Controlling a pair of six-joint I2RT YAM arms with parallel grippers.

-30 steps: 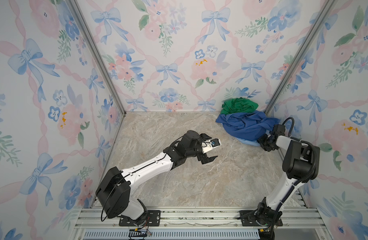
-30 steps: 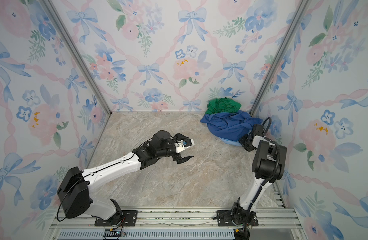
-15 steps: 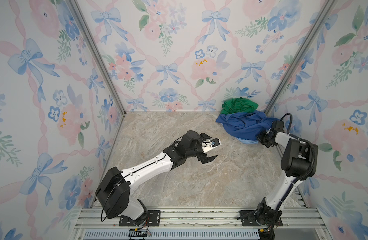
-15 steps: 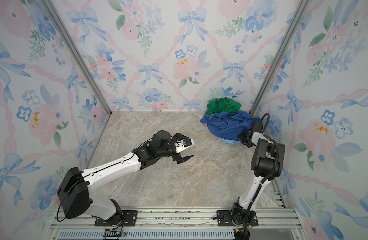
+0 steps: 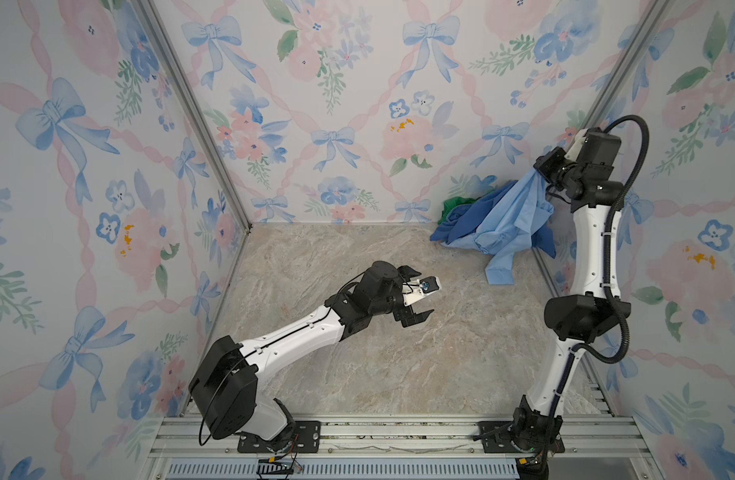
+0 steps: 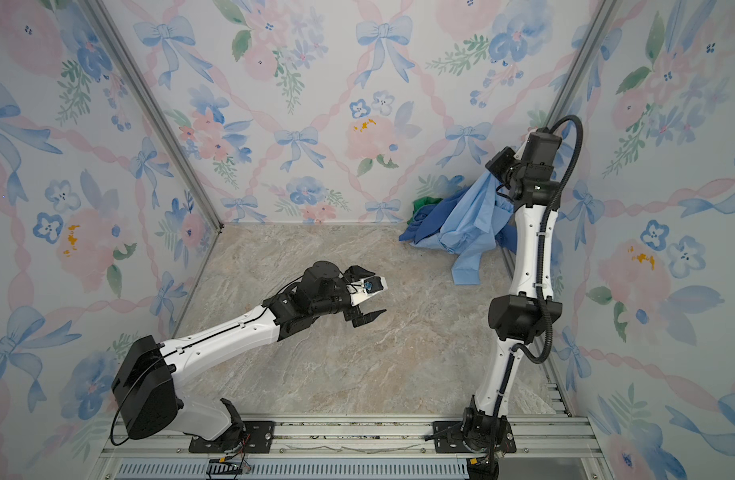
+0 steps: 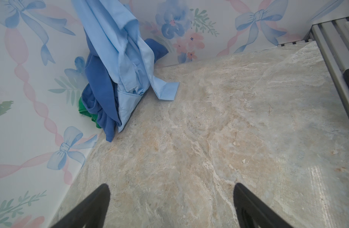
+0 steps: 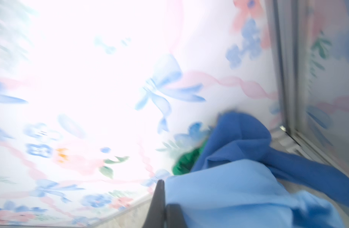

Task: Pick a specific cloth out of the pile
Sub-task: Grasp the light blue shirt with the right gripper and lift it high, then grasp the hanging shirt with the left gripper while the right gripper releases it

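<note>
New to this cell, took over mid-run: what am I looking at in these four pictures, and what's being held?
Two robot arms stand on a rail, each ending in a two-finger gripper. Two pictures look down on the whole booth; the other two come from cameras on the arms' wrists. In the far right corner of the tabletop lies a pile: a green cloth and a dark royal-blue cloth. The right gripper is shut on a light sky-blue shirt, held up against the pile, one sleeve reaching the tabletop. The left gripper is open and empty.
</note>
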